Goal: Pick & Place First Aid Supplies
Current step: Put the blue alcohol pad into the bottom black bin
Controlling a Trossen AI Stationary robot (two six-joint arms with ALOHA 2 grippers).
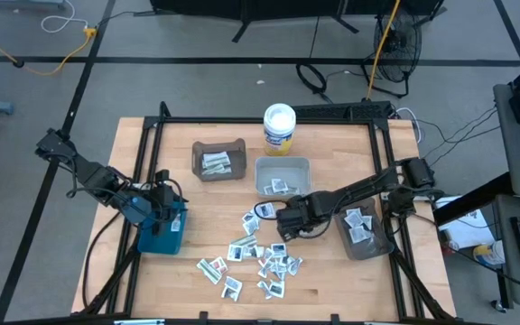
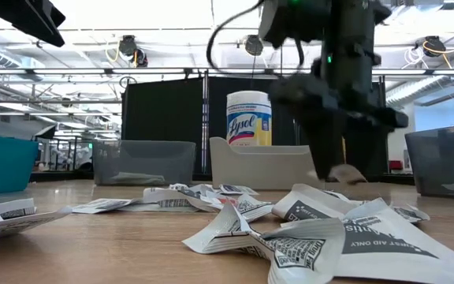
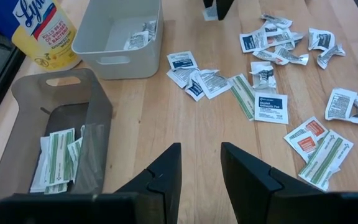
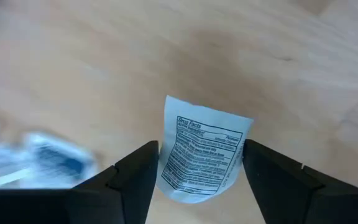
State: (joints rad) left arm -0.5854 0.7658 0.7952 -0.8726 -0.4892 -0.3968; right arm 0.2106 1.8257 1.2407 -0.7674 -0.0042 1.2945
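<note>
Small white packet w/ black drug-facts print (image 4: 202, 152) sits between the right gripper (image 4: 197, 171) fingers, over bare wood at the upper edge of the scatter of flat white first aid packets (image 1: 258, 255). Fingers are spread either side of it; whether they touch it can't be told. In the high view the right gripper (image 1: 301, 225) is just below the pale grey open bin (image 1: 283, 175), near desk centre.

Scatter runs from centre twd the front edge of the light wooden desk (image 1: 328, 280); open wood lies left & right of it. Smoky brown bin (image 1: 218, 160) holds green-striped strips, the dark grey bin (image 1: 365, 232) at the right edge holds packets. White round tub w/ blue-yellow label (image 1: 279, 127) stands at the back edge.

Left gripper (image 3: 201, 174), fingers apart & empty, hangs by the teal bin (image 1: 163, 231) at the left edge.
</note>
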